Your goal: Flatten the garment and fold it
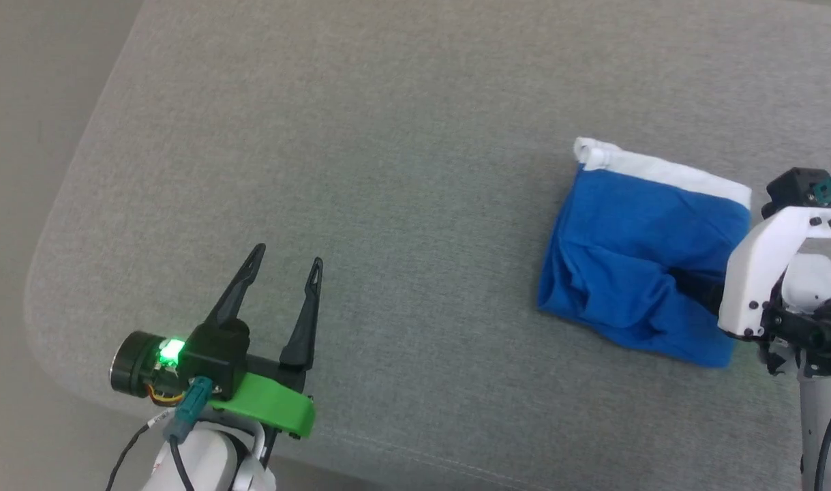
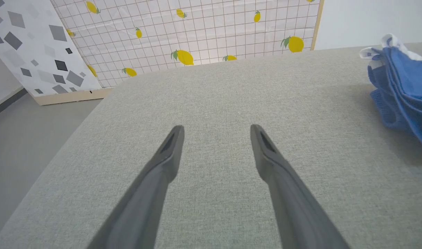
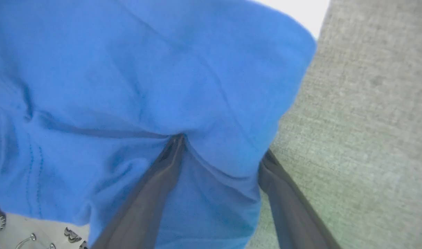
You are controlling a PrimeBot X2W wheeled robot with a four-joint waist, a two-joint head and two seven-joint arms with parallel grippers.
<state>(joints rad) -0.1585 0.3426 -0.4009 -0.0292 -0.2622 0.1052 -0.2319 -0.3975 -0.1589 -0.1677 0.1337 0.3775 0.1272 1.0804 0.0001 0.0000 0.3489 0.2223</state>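
Note:
The garment (image 1: 633, 252) is a small bright blue bundle with a white band along its far edge, lying folded on the right of the grey cloth-covered table (image 1: 388, 170). My right gripper (image 1: 698, 290) reaches into its near right side. In the right wrist view the blue garment (image 3: 127, 86) drapes over and between the wide-spread fingers of that gripper (image 3: 221, 148), hiding the right fingertip. My left gripper (image 1: 287, 257) hovers open and empty over the table's near left part, far from the garment. The left wrist view shows its gripper (image 2: 216, 128) above bare fabric, with the garment (image 2: 404, 90) at the right edge.
The table's rounded corner (image 1: 43, 286) and left edge drop to a pale floor (image 1: 20, 136). Beyond the far edge lean a lemon-print board (image 2: 197, 31) and a grey-patterned panel (image 2: 34, 45).

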